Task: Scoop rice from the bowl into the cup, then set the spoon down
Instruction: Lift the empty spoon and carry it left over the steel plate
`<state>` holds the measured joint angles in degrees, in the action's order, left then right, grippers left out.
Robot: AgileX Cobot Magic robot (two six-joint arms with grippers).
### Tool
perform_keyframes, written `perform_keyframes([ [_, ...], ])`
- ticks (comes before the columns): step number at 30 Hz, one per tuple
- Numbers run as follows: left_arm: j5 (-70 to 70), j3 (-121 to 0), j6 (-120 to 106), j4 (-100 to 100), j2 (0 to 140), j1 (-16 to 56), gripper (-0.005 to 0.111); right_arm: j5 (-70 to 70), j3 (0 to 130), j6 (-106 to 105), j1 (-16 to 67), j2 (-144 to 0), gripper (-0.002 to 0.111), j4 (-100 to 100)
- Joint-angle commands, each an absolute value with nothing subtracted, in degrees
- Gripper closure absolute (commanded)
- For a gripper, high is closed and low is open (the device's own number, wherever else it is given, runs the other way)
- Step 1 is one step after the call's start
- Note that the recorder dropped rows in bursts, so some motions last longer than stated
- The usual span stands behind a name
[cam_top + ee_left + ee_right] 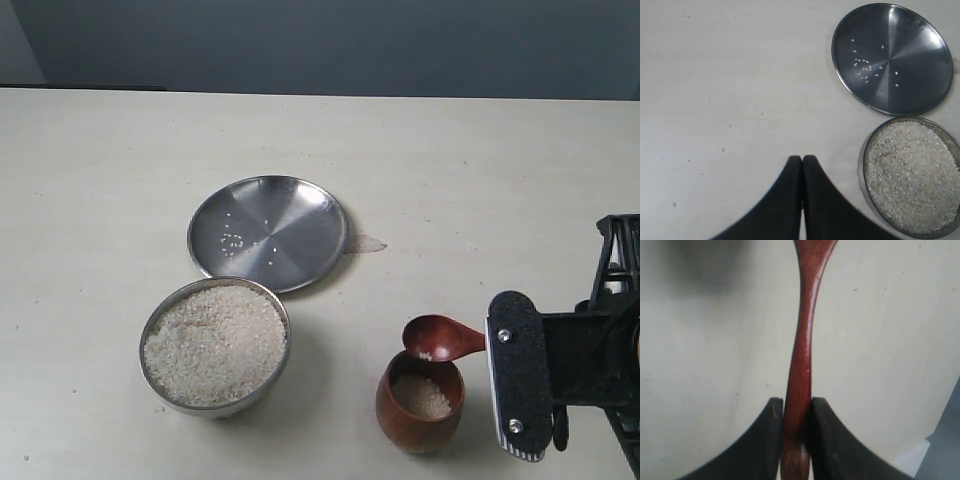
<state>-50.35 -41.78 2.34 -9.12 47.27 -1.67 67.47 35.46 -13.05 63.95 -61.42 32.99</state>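
Now, right gripper (792, 402): narrowed onto the spoon's slim handle, one black jaw pressed to each side of it.
Spoon (445, 338): held by the handle, reaching straight out ahead of the right gripper; its oval end hangs out past the jaws, tipped over the cup's rim, with a few white grains clinging to it.
Cup (420, 405): upright on the table, right under the far end of the spoon and just beside the right gripper; a layer of rice (422, 397) lies inside, well below the rim.
Bowl (287, 335): past the cup, farther from the right gripper, standing apart from the cup and heaped nearly full with rice.
Plate (290, 235): beyond the bowl, its edge near the bowl's rim; a few stray grains lie scattered on it.
Left gripper (802, 159): empty, both jaws closed flat against each other above bare table (715, 100); the bowl sits close beside it, the plate farther out.
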Motion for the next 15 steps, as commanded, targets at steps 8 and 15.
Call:
perform_keyframes([
  [8,-49.95,-42.11,2.36,-8.94,47.34,-1.78,0.106,69.96,35.15,-12.76,64.11,-61.53,0.109,36.13],
  [15,-49.95,-42.11,2.36,-8.94,47.34,-1.78,0.106,68.53,35.15,-12.76,64.11,-61.53,0.109,35.23],
])
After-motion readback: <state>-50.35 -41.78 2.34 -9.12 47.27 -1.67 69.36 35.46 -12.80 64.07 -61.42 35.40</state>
